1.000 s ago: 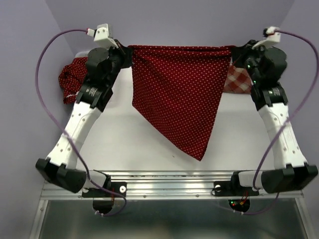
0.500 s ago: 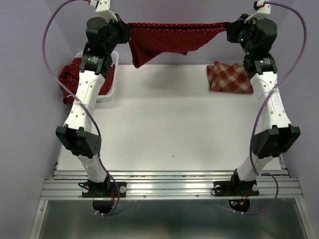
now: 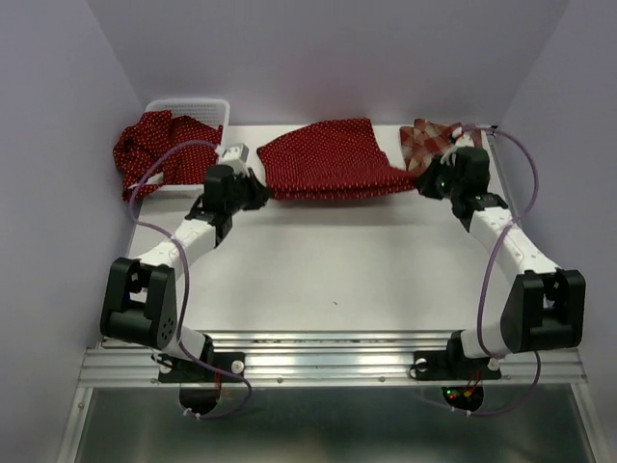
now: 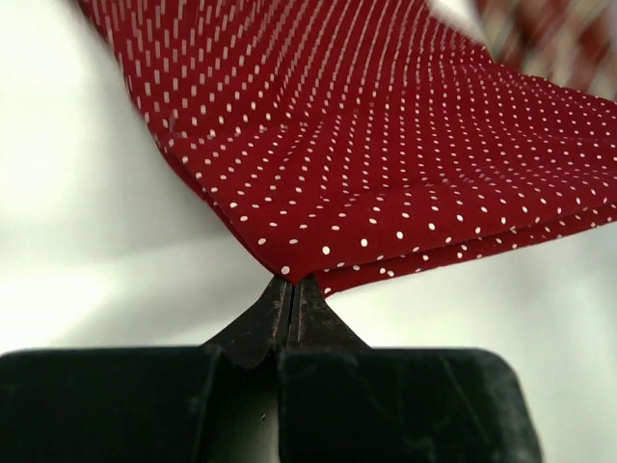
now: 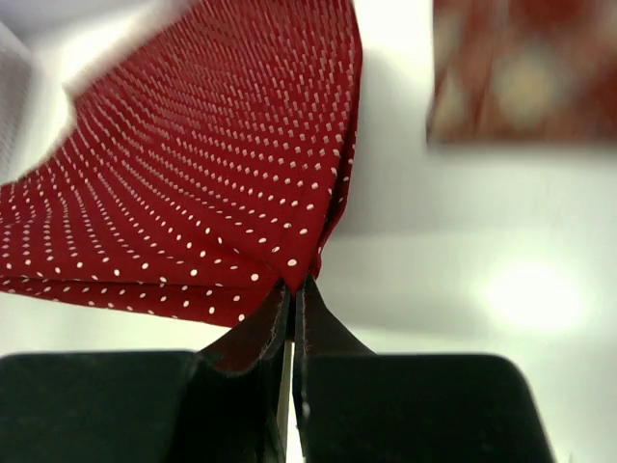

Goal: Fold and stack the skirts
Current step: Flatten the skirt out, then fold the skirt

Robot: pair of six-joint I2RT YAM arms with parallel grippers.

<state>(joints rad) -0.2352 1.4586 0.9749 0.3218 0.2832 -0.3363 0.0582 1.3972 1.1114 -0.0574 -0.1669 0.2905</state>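
Note:
A dark red dotted skirt (image 3: 328, 159) lies spread near the table's back edge, stretched between both grippers. My left gripper (image 3: 260, 189) is shut on its left corner (image 4: 289, 260). On the other side my right gripper (image 3: 416, 181) is shut on the right corner (image 5: 299, 260). The left wrist view shows two cloth layers at the pinched edge. A folded plaid skirt (image 3: 436, 137) rests at the back right, just behind my right gripper. More dotted skirts (image 3: 154, 149) hang out of the basket at the back left.
A white lattice basket (image 3: 193, 104) stands at the back left corner. Purple walls close in the table on the left, right and back. Both arms reach low across the white tabletop (image 3: 328, 260), their cables looping beside them.
Both arms have come down from high above the table, lowering the dotted skirt from hanging in the air to lying on the back of the table.

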